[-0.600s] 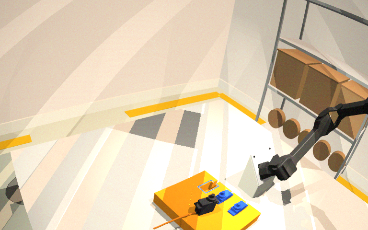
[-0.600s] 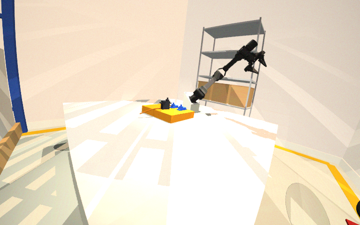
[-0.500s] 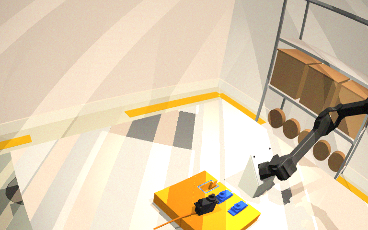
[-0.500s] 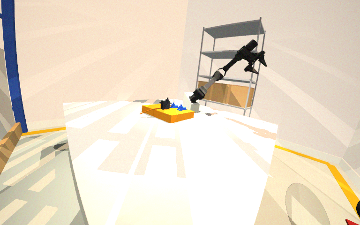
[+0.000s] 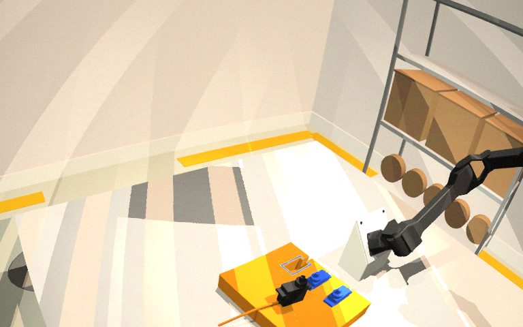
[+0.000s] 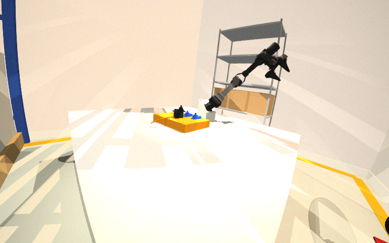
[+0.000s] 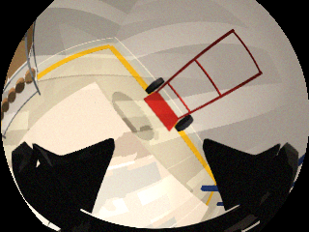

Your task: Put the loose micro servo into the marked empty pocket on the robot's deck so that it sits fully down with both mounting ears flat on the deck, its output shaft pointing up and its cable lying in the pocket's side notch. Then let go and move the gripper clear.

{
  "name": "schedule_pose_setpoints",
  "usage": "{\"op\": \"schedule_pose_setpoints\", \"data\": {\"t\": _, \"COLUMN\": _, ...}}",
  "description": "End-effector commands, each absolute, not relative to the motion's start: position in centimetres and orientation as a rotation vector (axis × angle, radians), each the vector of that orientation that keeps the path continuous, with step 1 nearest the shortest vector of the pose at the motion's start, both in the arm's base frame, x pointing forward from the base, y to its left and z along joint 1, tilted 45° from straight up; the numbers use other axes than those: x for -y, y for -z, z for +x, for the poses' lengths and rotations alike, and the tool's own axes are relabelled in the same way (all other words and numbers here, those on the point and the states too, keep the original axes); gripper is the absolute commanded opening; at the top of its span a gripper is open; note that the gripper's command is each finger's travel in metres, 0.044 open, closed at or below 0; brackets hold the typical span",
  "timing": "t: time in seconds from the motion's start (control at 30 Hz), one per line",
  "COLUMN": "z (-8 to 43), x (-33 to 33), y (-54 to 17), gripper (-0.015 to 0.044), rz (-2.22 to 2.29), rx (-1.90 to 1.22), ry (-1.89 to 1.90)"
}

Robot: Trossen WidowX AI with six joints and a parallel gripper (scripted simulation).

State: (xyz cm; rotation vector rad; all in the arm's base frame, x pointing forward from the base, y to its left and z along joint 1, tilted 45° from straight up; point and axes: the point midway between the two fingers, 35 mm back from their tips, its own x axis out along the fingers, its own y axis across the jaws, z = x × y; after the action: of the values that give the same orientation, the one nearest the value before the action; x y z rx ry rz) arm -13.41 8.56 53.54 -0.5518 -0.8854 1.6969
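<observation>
While the gripper [image 6: 277, 70] hangs high near the shelf with its jaws wide apart and nothing between them, the black micro servo [image 5: 291, 291] stands loose on the orange deck [image 5: 246, 283], just near of the marked pocket [image 5: 295, 265]. To do the approach well, I judge the arm should come down above the servo's flat sides and avoid the thin orange cable [image 5: 246, 313] trailing left. Two blue servos [image 5: 319, 278] sit seated on the right; the deck looks smooth, block-shaped.

One black servo [image 5: 291, 290]; two blue servos [image 5: 319, 278] [image 5: 337, 296] — one orange deck [image 5: 246, 283]
</observation>
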Motion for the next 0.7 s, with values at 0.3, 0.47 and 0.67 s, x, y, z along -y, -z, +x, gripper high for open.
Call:
{"op": "schedule_pose_setpoints", "data": {"t": 0.3, "z": -8.0, "x": -11.7, "y": -53.3, "gripper": 0.044, "rz": -0.508, "rx": 0.699, "ry": -1.655}}
{"op": "schedule_pose_setpoints", "data": {"t": 0.47, "z": -6.4, "x": -12.5, "y": -53.1, "gripper": 0.044, "rz": -0.492, "rx": 0.638, "ry": -1.642}}
{"op": "schedule_pose_setpoints", "data": {"t": 0.67, "z": -3.0, "x": -14.1, "y": -52.5, "gripper": 0.044, "rz": -0.476, "rx": 0.534, "ry": -1.602}}
